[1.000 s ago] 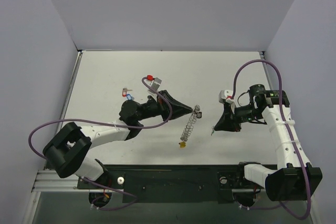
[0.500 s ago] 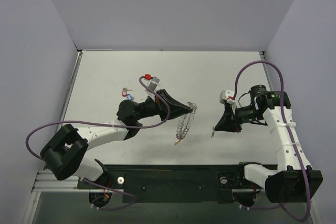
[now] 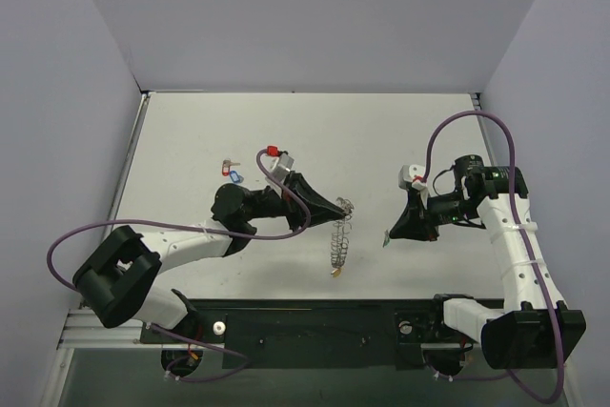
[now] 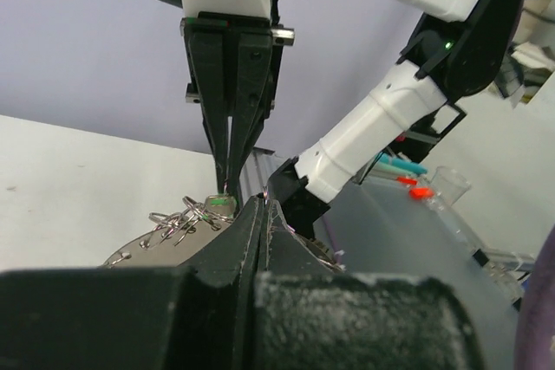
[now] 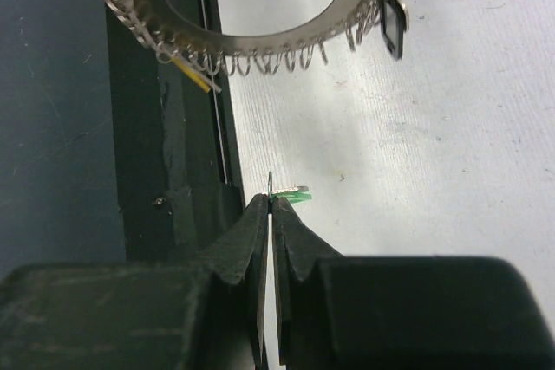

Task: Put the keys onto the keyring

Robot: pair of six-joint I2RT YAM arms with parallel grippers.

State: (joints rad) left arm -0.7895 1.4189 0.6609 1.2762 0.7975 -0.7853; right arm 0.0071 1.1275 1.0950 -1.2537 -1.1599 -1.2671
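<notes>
My left gripper (image 3: 347, 208) is shut on the rim of the keyring (image 3: 338, 238), a silvery ring fringed with wire loops that hangs edge-on below the fingertips, its yellow tag (image 3: 335, 272) lowest. In the right wrist view the keyring (image 5: 260, 41) faces me with a black key (image 5: 392, 28) on its loops. My right gripper (image 3: 389, 234) is shut on a small green-headed key (image 5: 297, 199), a short gap to the right of the ring. The left wrist view shows that key (image 4: 220, 204) beside the ring's loops (image 4: 178, 219). Red and blue keys (image 3: 230, 171) lie loose at the left.
A black rail (image 3: 315, 323) runs along the table's near edge, just below the hanging ring. Grey walls close the table (image 3: 400, 131) on three sides. Purple cables (image 3: 286, 212) loop over both arms.
The left gripper has turned and moved slightly toward the near edge, and the keyring now hangs more upright instead of slanting down-left. The right gripper has barely moved, still holding the green key.
</notes>
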